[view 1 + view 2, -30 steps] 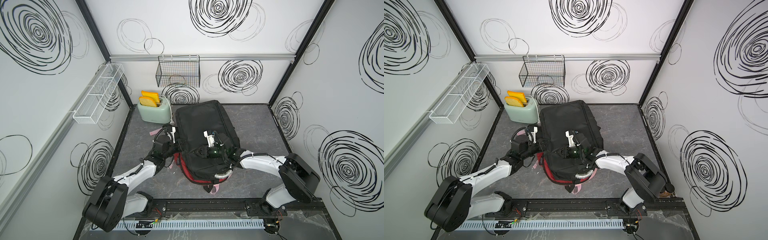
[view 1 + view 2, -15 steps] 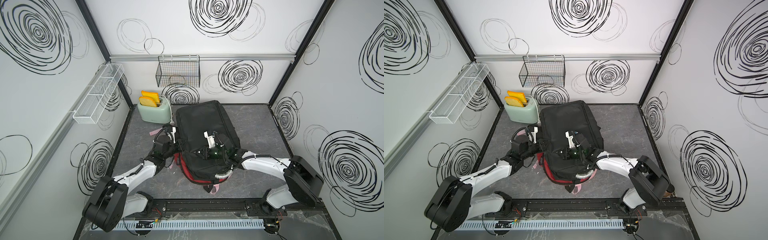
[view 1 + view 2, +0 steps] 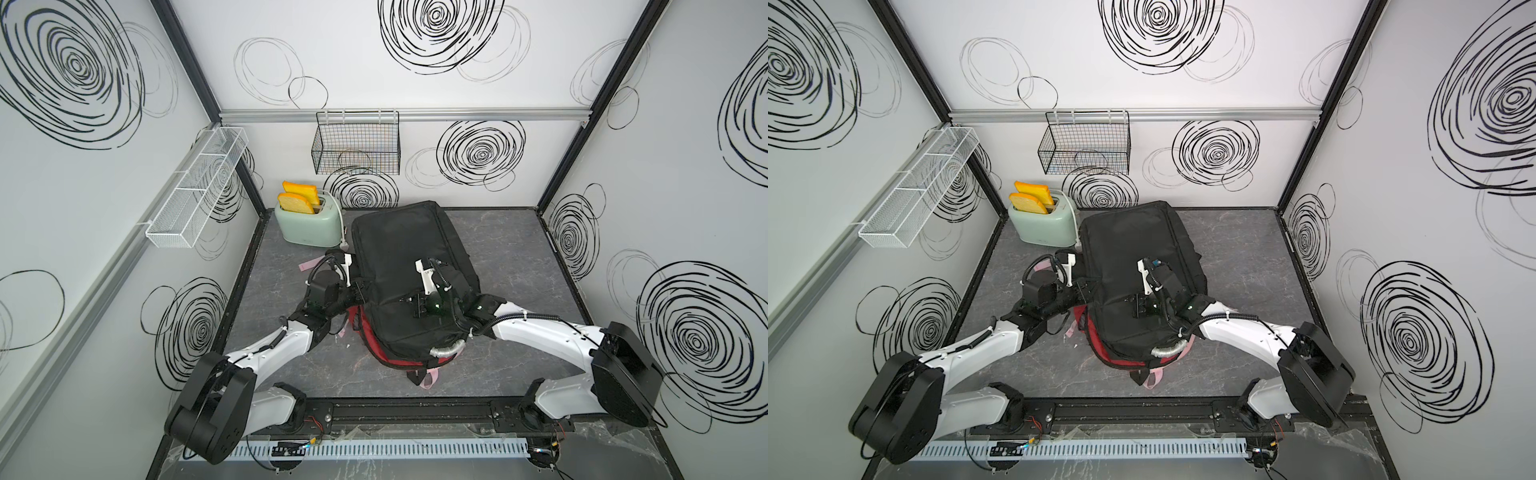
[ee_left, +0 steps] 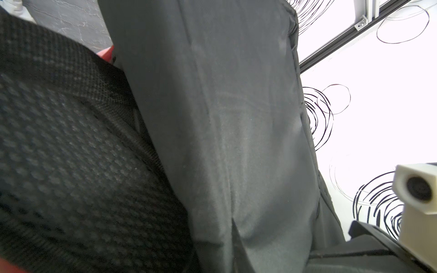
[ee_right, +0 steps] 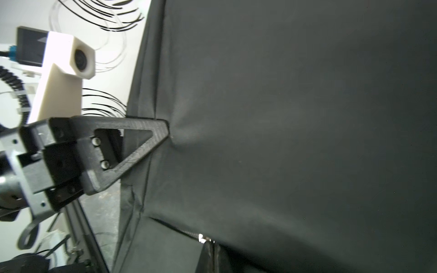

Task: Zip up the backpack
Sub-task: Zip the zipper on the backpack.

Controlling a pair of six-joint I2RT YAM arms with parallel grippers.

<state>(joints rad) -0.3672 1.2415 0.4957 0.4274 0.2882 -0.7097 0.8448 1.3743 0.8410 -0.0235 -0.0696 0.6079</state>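
Lying flat across the middle of the grey marble-patterned tabletop (image 3: 519, 257), your black rectangular fabric backpack (image 3: 399, 241) shows a smooth, tightly woven, faintly creased front panel in both top views. Its near end shows a red lining edge (image 3: 374, 353), pale pink webbing straps (image 3: 432, 376) and a silver ribbed handle sleeve (image 3: 446, 351). In the left wrist view a black padded mesh panel (image 4: 71, 153) with a honeycomb weave lies against the smooth cloth. Your left gripper (image 3: 359, 289) sits at the backpack's left side seam. In the right wrist view its black triangular open-frame finger (image 5: 160, 128), of layered printed plastic, presses a dimple into the fabric, and the jaws are closed on the backpack's side edge. Your right gripper (image 3: 417, 309) rests on the front panel toward the near end with its jaws nearly together. In the right wrist view its dark fingertip (image 5: 209, 250) touches the small bright metal zipper slider (image 5: 201, 237) at the end of a fine-toothed zipper line (image 5: 175, 228). You cannot tell from these views whether the pull tab is pinched. Just beside the backpack's far left corner stands a mint-green rounded toaster (image 3: 309, 226) holding two orange-yellow toast slices (image 3: 297, 201). On the walls hang a black wire basket (image 3: 355, 147) and a white mesh shelf (image 3: 199, 187).
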